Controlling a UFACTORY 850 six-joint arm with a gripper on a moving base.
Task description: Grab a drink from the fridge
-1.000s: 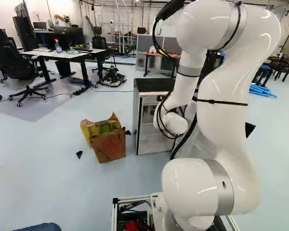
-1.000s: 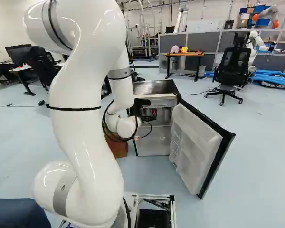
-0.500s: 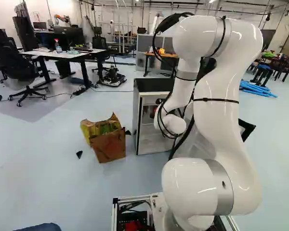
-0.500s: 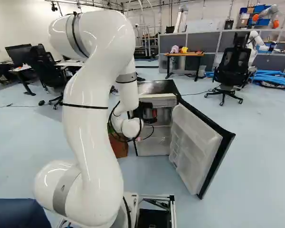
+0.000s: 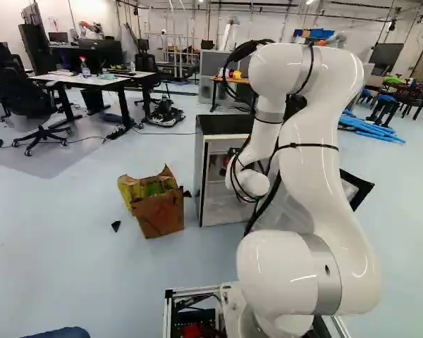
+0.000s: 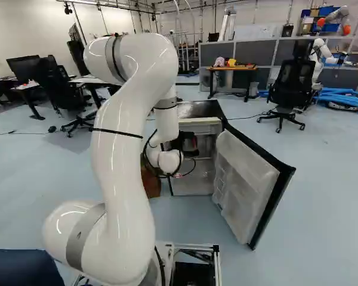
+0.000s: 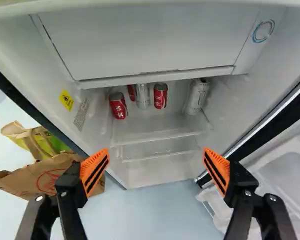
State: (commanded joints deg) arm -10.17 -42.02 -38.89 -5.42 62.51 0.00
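You have a smooth, pale blue floor (image 5: 56,211) underfoot, spread across a wide room. On it, one jointed arm (image 6: 122,190), glossy white and rounded, reaches ahead to one fridge (image 5: 225,124) with a flat black top. The fridge's one door (image 6: 250,179) stands wide open, its white plastic inner face moulded with bins. At the left of the left base view you have one white-topped desk (image 5: 92,79).

Beside the fridge you find two bags: one brown paper bag (image 7: 47,177), creased and bearing a red round mark, and one yellow-and-green bag (image 7: 37,137). Your one black gripper (image 6: 185,143) is at the fridge's open front; in the wrist view its two fingers stand spread well apart, with nothing between the ribbed orange pads (image 7: 94,171).

Your drinks are inside the fridge, under the flat white compartment front (image 7: 150,45): five metal cylinders, counted as three red cans (image 7: 118,106) and two silver cans (image 7: 196,97). One red can is partly hidden behind the others.
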